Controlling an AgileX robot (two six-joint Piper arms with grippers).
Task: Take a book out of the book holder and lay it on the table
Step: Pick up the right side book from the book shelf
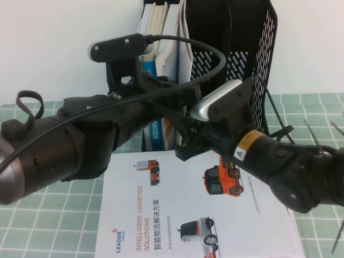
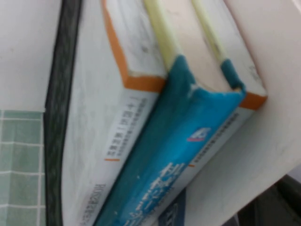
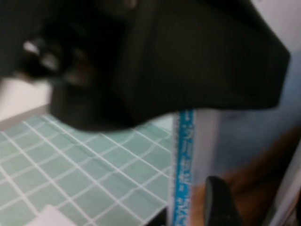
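White brochure (image 1: 188, 215) lying on the table: "LEADOR" logo, orange "INTELLIGENT LOGISTICS SOLUTIONS", Chinese line "智能物流解决方案". Right arm (image 1: 279, 161): yellow warning-triangle label (image 1: 243, 148). Blue-spined book (image 2: 174, 169) and neighbouring white spine (image 2: 101, 155): Chinese print, illegible.

A white glossy "LEADOR" brochure (image 1: 183, 215) printed with orange vehicles is lying flat; a thick blue-spined book (image 2: 174, 160) is standing among white volumes.

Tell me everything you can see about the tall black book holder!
The book holder is a tall black rack standing upright at the back of the table, against a white wall. Its side wall is full of small holes. Books stand in its left compartments. The left gripper and right gripper crowd in front of it.
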